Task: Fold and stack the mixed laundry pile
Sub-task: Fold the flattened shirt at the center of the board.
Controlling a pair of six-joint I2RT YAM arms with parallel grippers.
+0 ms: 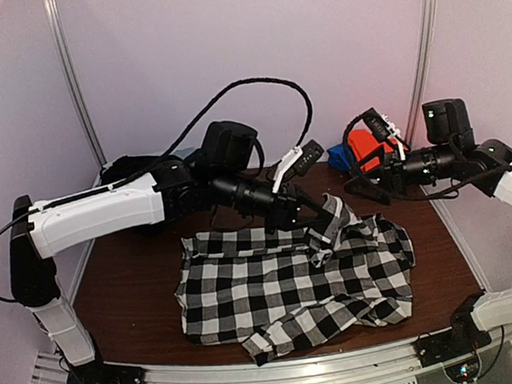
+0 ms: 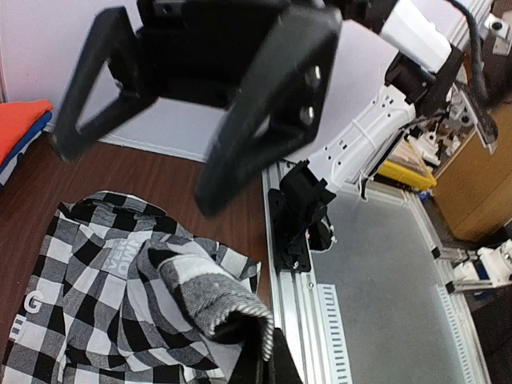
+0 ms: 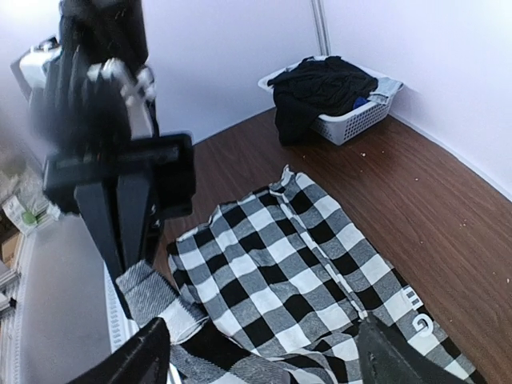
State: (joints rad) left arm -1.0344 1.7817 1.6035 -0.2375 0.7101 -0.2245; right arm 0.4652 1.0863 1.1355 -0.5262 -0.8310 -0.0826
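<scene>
Checked shirt is spread across the middle of the table, front edge crumpled at 5 o'clock. One bunched sleeve or corner at the shirt's 1 o'clock is clamped in the left claw and lifted off the wood. Right claw is spread wide with nothing held, just right of that lifted part. Orange garment is seen at 1 o'clock of the table on a blue cloth; both are judged already folded and stacked. Black garment is heaped in the basket at 10 o'clock, not yet folded. Progress is judged early to middle: no fold is finished on the checked shirt. Both claws are crowded at one corner, so contact between them is to be watched.
</scene>
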